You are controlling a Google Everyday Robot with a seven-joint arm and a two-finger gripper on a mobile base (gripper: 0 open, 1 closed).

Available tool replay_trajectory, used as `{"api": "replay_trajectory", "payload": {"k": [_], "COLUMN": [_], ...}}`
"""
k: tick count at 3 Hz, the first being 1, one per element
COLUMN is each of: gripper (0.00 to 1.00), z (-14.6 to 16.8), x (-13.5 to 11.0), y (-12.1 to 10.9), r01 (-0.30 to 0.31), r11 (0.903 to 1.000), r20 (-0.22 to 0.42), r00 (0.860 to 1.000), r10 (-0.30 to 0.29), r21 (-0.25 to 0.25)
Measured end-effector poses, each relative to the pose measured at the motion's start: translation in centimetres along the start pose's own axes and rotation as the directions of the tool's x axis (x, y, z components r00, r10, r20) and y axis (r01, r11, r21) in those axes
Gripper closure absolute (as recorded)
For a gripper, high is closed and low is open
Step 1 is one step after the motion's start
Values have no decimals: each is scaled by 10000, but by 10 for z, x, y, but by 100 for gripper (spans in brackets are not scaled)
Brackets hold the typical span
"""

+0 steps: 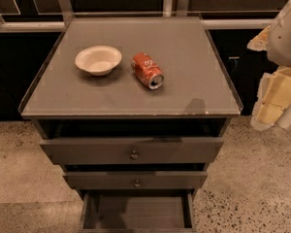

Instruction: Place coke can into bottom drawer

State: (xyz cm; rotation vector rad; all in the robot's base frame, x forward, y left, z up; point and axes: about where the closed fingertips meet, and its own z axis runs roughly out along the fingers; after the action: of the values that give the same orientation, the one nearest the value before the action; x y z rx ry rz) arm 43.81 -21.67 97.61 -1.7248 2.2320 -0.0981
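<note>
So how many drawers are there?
3: top drawer, middle drawer just below it, and bottom drawer, lowest and pulled open. The claw is at the right edge.

The coke can [147, 70] is thin metal: glossy red paint on its side, bare silver at the end, the skin slightly dented. The bowl [98, 59] looks matt white, paper or plastic. The cabinet top [194, 57] is smooth with a dull sheen; the bottom drawer [136, 211] is matt grey-brown. The floor [252, 178] is speckled stone. The gripper [270, 105], at the right edge, looks like smooth plastic, white and pale yellow.
</note>
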Motion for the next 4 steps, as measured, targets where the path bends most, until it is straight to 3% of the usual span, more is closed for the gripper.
{"api": "replay_trajectory", "payload": {"k": [1,2,3,4], "gripper": [0,0,0,0], "z": [-1,3,19,34], "x": [-3,-18,-55,-89], "y": [-2,-26,-75,-115], "r01": [53,-28,-676,-1511], "r11": [9999,9976,9875,9764], "r20": [93,972,2485,3916], "r00": [9999,9953,9681,9167], "r10": [-55,-39,304,799], "r21": [151,692,1425,1545]}}
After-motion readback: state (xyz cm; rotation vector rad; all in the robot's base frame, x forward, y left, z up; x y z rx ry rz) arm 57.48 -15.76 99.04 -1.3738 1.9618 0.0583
